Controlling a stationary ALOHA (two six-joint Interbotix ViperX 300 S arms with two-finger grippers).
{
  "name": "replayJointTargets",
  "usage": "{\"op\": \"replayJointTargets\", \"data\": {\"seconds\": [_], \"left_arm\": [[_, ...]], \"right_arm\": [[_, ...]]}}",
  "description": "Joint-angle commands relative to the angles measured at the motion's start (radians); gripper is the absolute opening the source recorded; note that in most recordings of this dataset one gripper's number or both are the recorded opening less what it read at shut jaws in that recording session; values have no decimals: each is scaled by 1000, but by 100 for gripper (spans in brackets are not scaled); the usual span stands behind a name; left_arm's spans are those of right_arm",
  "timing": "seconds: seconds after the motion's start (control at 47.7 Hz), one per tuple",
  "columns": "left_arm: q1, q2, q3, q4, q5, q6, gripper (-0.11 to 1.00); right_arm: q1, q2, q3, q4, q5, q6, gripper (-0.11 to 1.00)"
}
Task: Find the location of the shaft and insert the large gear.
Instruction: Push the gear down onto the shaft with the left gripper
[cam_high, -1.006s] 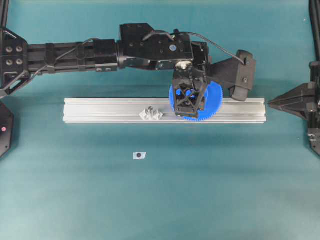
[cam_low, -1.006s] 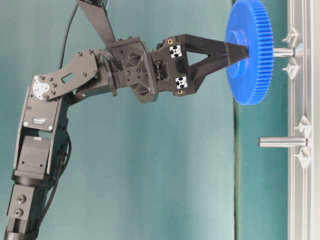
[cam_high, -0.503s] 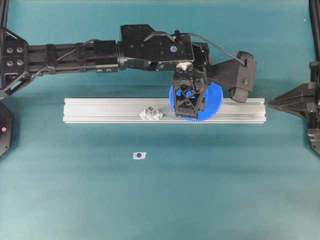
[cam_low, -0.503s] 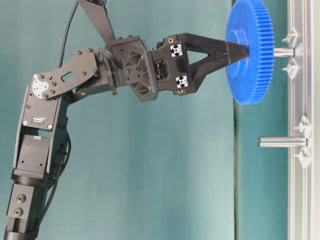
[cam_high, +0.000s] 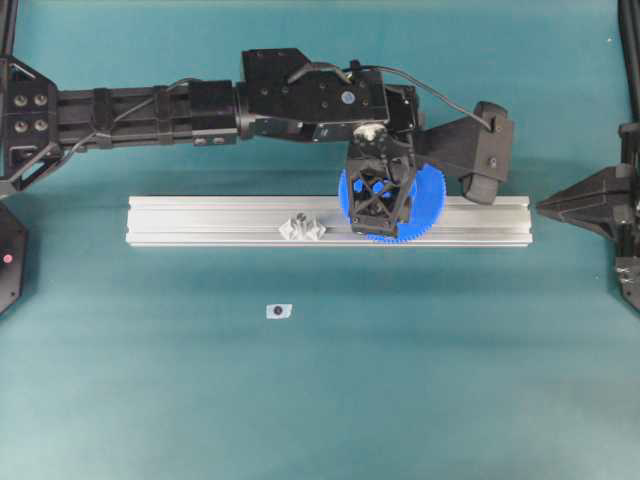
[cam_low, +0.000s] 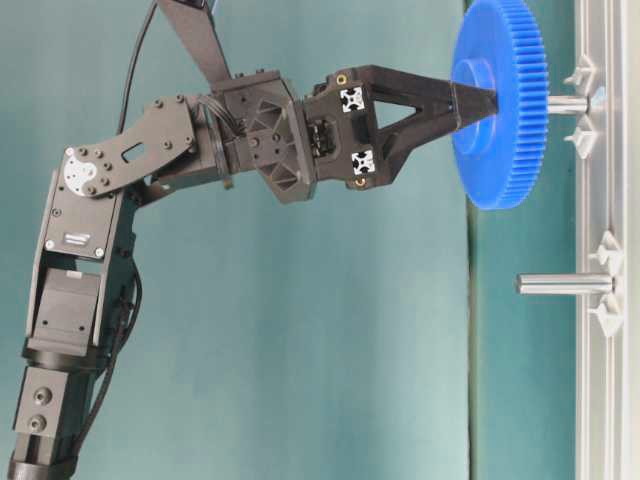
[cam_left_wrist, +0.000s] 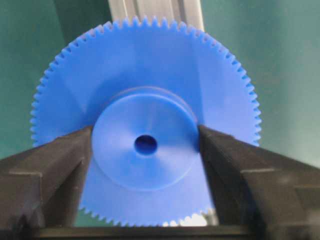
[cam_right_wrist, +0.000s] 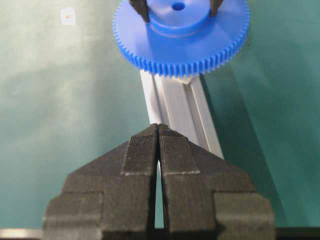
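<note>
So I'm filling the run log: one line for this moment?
gear: on shaft | left gripper: around hub | right gripper: shut, idle

The overhead view looks straight down on the rail (cam_high: 330, 220), framing it whole. The table-level view is turned sideways, rail (cam_low: 605, 300) at 3 o'clock. Both wrist views sit close, facing 12 o'clock along the rail toward the large gear (cam_left_wrist: 145, 145), which all four share.

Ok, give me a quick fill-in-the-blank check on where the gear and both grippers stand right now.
The large gear is coloured ____.
The left gripper has its fingers on either side of the gear's raised ____.
The right gripper has its jaws ____.
The shaft stands on the aluminium ____.

Missing words: blue; hub; shut; rail
</note>
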Motion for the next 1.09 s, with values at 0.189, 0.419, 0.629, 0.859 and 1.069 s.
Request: {"op": "replayJointTargets", "data": {"seconds": [0.189,0.419,0.629,0.859,1.069], "left_arm": [[-9,-31,-37,3,-8,12,87],[-9,-29,-37,5,-8,12,87],[-11,-32,-37,3,2,9,87],[-29,-54,-41,3,14,2,91],[-29,-60,-75,3,23,3,92]], "right_arm": [[-3,-8,-21,-2,-2,6,-1],[-3,-9,-21,-2,6,8,-1],[-3,-9,-21,-2,6,8,-1],[-3,-9,-21,0,6,8,-1],[-3,-9,-21,-2,5,6,-1]]}}
